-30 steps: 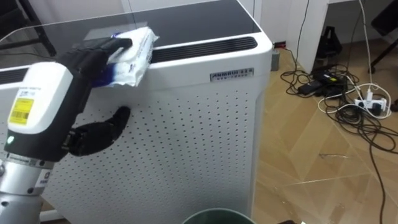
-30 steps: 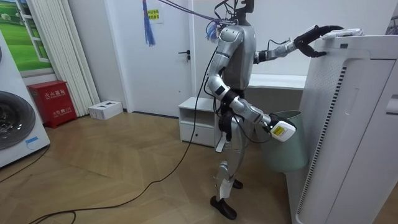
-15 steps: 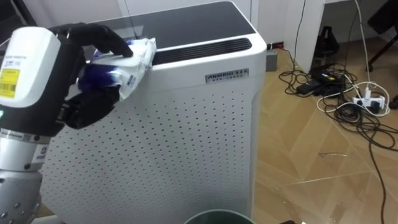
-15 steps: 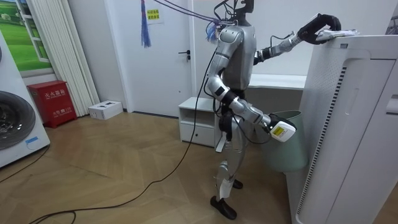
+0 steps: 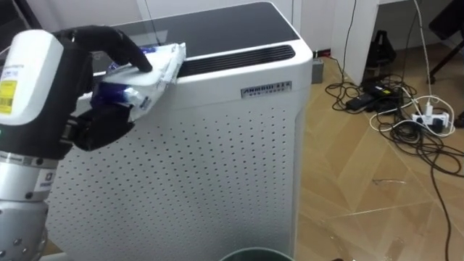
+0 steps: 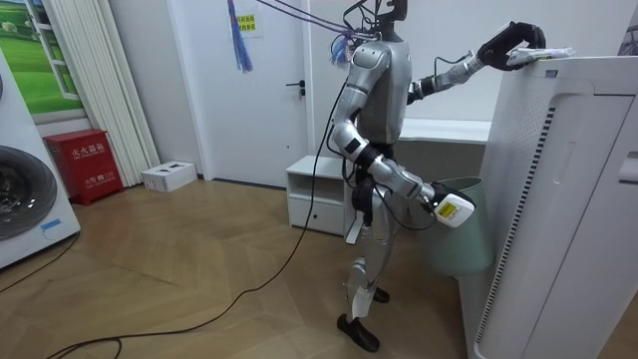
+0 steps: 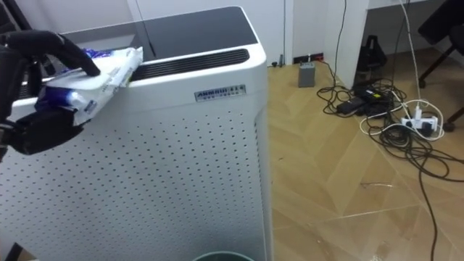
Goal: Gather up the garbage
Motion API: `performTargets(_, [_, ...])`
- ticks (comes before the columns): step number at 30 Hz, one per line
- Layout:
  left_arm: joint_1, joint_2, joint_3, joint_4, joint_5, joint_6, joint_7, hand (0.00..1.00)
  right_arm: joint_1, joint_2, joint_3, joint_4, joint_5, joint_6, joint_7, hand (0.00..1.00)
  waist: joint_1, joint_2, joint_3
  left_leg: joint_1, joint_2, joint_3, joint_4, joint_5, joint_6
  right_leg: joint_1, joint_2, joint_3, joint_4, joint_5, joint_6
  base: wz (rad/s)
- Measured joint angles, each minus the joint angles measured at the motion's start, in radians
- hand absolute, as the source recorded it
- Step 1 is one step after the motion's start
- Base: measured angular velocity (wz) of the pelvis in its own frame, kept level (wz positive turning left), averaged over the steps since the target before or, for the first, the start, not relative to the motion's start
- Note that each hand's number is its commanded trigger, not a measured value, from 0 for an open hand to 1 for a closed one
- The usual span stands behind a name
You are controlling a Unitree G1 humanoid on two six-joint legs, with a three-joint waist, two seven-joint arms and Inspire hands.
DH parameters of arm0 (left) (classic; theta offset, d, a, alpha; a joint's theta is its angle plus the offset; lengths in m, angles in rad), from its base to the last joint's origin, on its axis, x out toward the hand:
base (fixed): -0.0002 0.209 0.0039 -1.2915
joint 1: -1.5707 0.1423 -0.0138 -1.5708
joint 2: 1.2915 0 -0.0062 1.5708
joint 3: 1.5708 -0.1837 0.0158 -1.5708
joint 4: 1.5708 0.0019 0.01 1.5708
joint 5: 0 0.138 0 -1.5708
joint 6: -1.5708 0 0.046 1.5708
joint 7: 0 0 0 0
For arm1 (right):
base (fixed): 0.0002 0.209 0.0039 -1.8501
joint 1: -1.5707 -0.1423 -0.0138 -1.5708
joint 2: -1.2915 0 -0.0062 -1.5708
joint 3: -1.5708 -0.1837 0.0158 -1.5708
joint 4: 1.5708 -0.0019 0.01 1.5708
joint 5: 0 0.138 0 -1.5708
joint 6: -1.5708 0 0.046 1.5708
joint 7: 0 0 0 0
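Left hand [image 5: 101,123] gripping white-blue plastic packet [image 5: 156,71] atop white perforated appliance [image 5: 217,167]; drop into green bin [image 5: 254,255] below hand outstanding.

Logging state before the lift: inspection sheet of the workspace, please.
Surface: purifier top, with a dark panel and a vent slot.
Job's things: white and blue packet tilted at the top's front edge; bin held off the floor in front of the purifier.
Clutter: nothing seen.
Hands: left hand, fingers curled over the packet; right hand low, holding the bin.
Cables: tangle with a power strip on the floor to the right.
Surroundings: wood floor; washer, red box, door.
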Motion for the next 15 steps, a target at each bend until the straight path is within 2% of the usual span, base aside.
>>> performTargets(4, [0.008, -0.02, -0.034, -0.028, -0.246, 0.0, -0.069, 1.0, -0.004, 0.0, 0.01, 0.0, 0.004, 0.0, 0.005, 1.0, 0.003, -0.015, -0.0045, -0.002, 0.0, 0.002, 0.0, 0.0, 0.0, -0.003, -0.001, 0.002, 0.001, 0.0, 0.0, -0.01])
performTargets(6, [0.011, -0.033, -0.07, -0.028, -0.382, -0.009, -0.121, 1.0, -0.007, 0.0, 0.033, 0.0, 0.004, 0.0, -0.004, 1.0, 0.002, -0.032, -0.0049, 0.013, 0.001, 0.002, -0.001, 0.0, 0.0, 0.013, 0.0, 0.002, -0.002, 0.0, 0.0, 0.0])
performTargets(10, [0.028, -0.042, -0.142, -0.028, -0.567, -0.034, -0.236, 1.0, -0.025, -0.001, 0.059, 0.0, 0.004, 0.001, -0.02, 1.0, 0.003, -0.042, -0.0008, 0.014, 0.0, 0.003, 0.0, 0.0, 0.001, 0.016, 0.0, 0.001, -0.004, 0.001, 0.001, 0.0])
performTargets(12, [0.052, -0.04, -0.191, -0.027, -0.62, -0.009, -0.323, 1.0, -0.035, 0.0, 0.064, 0.0, 0.004, 0.004, -0.018, 1.0, 0.002, -0.039, -0.0003, 0.005, 0.0, 0.005, 0.001, 0.0, 0.001, 0.008, 0.001, 0.002, -0.003, 0.001, 0.002, -0.03])
performTargets(15, [0.1, -0.027, -0.271, -0.027, -0.629, 0.039, -0.46, 1.0, -0.049, 0.001, 0.07, 0.0, 0.004, 0.005, -0.011, 1.0, -0.006, -0.026, -0.0031, -0.012, 0.003, 0.009, 0.005, 0.001, 0.001, -0.012, 0.002, -0.002, -0.002, 0.007, -0.002, -0.04])
